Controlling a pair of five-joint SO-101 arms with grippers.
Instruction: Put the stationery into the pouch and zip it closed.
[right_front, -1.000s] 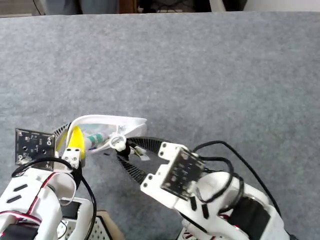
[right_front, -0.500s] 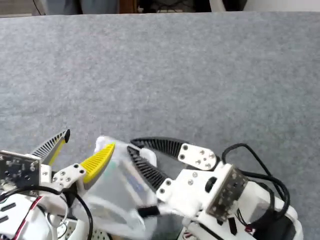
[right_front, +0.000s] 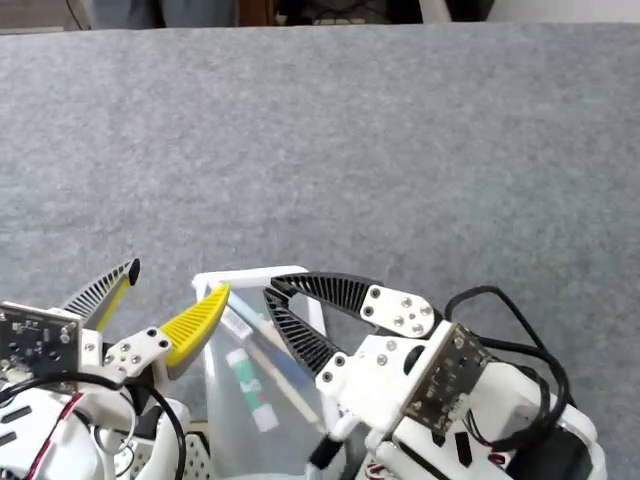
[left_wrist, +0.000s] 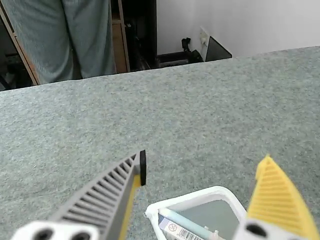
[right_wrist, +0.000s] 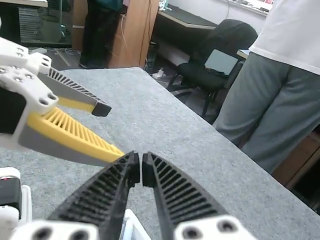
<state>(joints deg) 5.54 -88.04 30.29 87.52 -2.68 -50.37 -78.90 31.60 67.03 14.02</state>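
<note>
Since a second ago the pouch (right_front: 250, 273) has swung round from being held up crosswise above the grey table (right_front: 400, 150) to lying lengthwise close in, between your two grippers. The green-labelled glue stick (right_front: 248, 385) and pens (right_front: 278, 362) are inside it. Your left gripper (right_front: 178, 280) has let go and stands wide open above the pouch's rim. Your right gripper (right_front: 268, 292) has its black fingers pressed together well above the pouch, with nothing seen between them. Loading looks done. You cannot tell whether the zip is fully shut, so check it.
</note>
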